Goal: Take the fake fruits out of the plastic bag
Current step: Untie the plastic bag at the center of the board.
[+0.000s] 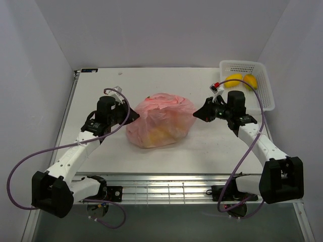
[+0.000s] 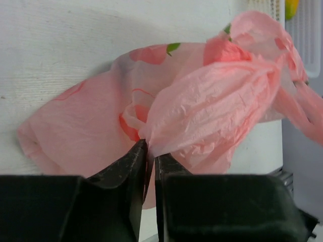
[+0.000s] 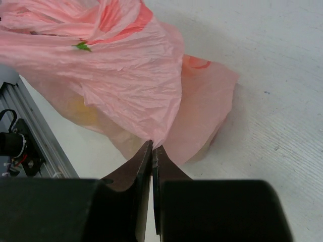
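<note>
Some of the fake fruits (image 1: 160, 134) are inside the plastic bag (image 1: 160, 117). They show only as blurred yellow and orange shapes through the pink film, so I cannot tell one fruit from another. The bag lies slumped on the table (image 1: 101, 85), directly between the two hands, with its gathered top and loop handles bunched on its upper side.

The left gripper (image 2: 150, 152) is pressed to the bag's side nearest it. Its jaws are almost together, with a pleat of pink film caught between the tips. The right gripper (image 3: 152, 146) does the same on the opposite side, its jaws closed on a thin fold at the bag's edge. The bulk of the bag swells away just beyond its fingertips.

Judging by this, the step in hand is getting a grip on the bag, and two fruits are already out. The next move likely calls for parting the two pinches to open the mouth, or lifting and tipping. The thin film could slip or tear if pulled hard.

Well behind the right hand stands a white basket (image 1: 266, 89) holding two yellow mangoes (image 1: 233, 79).
</note>
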`<state>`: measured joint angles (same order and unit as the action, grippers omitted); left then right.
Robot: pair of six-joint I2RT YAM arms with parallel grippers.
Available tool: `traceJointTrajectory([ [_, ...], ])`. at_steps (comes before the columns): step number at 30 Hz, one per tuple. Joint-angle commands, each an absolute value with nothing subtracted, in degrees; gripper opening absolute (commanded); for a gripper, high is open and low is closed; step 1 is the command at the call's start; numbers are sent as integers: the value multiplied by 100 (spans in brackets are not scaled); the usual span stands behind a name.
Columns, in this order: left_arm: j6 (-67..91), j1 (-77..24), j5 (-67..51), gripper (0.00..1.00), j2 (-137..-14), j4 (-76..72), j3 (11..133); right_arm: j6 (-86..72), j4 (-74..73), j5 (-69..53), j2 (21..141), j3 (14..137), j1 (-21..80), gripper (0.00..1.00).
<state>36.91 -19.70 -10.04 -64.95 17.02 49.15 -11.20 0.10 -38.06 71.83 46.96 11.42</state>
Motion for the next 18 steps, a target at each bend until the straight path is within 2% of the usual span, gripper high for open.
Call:
traceJointTrajectory([
  [1, 3079, -1960, -1644, 29, -6135, 1729, 5185, -1099, 150, -4078, 6926, 4887, 1195, 8],
  [2, 2937, -1960, -1591, 47, -6091, 1879, 5246, -1116, 149, -4087, 6900, 4895, 1195, 8],
  [3, 2779, -1960, -1434, 97, -6047, 2020, 5360, -1125, 115, -4104, 6873, 4930, 1195, 8],
  [7, 2163, -1960, -1108, 98, -5836, 2661, 5799, -1300, 114, -4157, 6820, 5010, 1204, 8],
  [10, 1715, -2021, -1404, 98, -5775, 2786, 6064, -1406, 167, -4227, 6777, 5001, 1213, 8],
  [18, 274, -2609, -1486, 98, -6405, 2997, 6855, -1310, 79, -4490, 6872, 5141, 1204, 8],
])
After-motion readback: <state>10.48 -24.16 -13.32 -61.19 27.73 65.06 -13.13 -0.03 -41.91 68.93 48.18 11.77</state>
